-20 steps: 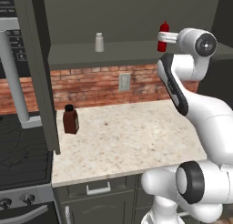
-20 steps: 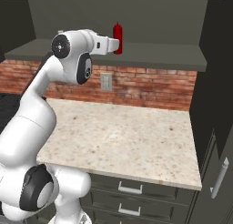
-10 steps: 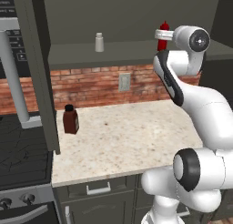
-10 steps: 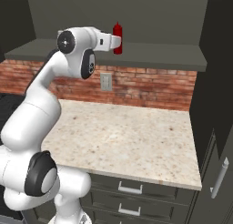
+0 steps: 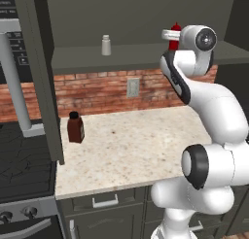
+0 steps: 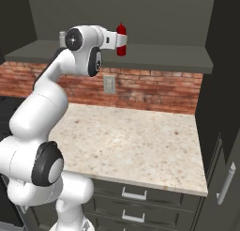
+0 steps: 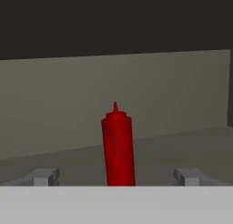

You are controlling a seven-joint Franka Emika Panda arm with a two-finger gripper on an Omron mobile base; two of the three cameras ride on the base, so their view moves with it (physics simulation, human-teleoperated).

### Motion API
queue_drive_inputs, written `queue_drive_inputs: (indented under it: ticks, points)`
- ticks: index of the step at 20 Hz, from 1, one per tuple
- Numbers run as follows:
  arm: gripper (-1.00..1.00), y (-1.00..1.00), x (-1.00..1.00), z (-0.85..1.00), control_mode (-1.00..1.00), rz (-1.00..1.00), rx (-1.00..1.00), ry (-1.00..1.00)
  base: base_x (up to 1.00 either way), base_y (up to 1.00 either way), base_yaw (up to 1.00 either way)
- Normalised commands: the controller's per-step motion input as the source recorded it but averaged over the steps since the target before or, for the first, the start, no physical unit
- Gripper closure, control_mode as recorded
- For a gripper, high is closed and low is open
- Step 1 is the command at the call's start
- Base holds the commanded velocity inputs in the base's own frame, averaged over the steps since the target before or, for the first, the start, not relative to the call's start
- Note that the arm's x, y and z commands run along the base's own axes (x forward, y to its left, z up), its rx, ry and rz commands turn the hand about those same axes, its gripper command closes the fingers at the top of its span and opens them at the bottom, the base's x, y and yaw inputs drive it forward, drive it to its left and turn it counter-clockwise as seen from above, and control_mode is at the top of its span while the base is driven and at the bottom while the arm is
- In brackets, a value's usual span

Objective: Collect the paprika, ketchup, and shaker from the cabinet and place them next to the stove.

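My two-finger gripper stands fully spread and holds nothing; both grey finger tips sit wide to either side in the hand view.

Straight ahead of my jaws, centred in the gap, is the ketchup, a slim bright red squeeze bottle with a tapered nozzle. It stands upright, so its long axis runs across my line of approach and parallel to the fingers' faces. Neither tip touches it. Judged from the hand view, the lower body already lies between the tips. From the right base view the hand is level with the bottle's middle and right up against it, though I cannot tell contact from that side.

Judgement: next is a short straight advance, then close on the body below the nozzle. Risk: a nudge from either tip could topple a bottle this narrow.

Container: the dark grey-green upper wall cabinet, door open. On its long inner shelf, beyond the ketchup and well off to one side of my jaws, stands the small pale grey-white cylindrical shaker with its rounded cap, upright.

Far below my jaws: the paprika, a squat dark reddish-brown square bottle with black cap, upright on the speckled stone counter, near the black cooktop stove. That one looks delivered; two remain.
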Motion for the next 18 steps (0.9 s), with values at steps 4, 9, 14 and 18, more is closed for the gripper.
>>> queue_drive_inputs:
  ticks: [4, 9, 14, 18]
  points:
    - [-1.0, -0.03, 0.29, 0.0, -1.0, 0.0, 0.0, 0.01, 0.0, 0.0, 0.0]
    - [-1.0, -0.01, 0.26, 0.0, -1.0, 0.0, 0.0, 0.0, 0.0, 0.0, 0.0]
    - [-1.0, -0.06, 0.21, -0.04, -1.0, 0.0, 0.0, 0.0, 0.0, 0.0, 0.0]
    - [-1.0, -0.08, 0.18, -0.09, -1.0, 0.0, 0.0, 0.0, 0.0, 0.0, 0.0]
